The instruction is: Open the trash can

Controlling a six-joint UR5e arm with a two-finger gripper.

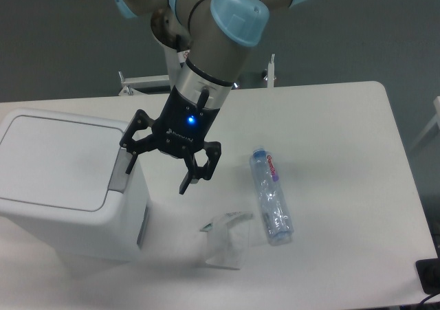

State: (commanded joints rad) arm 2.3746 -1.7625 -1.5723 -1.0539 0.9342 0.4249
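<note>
The trash can (65, 186) is a big white boxy bin at the left of the table, its flat lid (58, 160) down. A grey push-button latch (121, 172) sits on the lid's right edge. My gripper (157, 177) hangs open just right of the bin, nothing between its black fingers. Its left fingertip (130, 164) is over the latch; whether it touches I cannot tell. The right fingertip (184, 187) is above the bare table.
A clear plastic bottle (270, 194) lies on the table right of the gripper. A small clear plastic bag (225, 240) lies in front, near the bin's right side. The white table (344, 145) ends at the right; a black item (430, 275) sits at the lower right corner.
</note>
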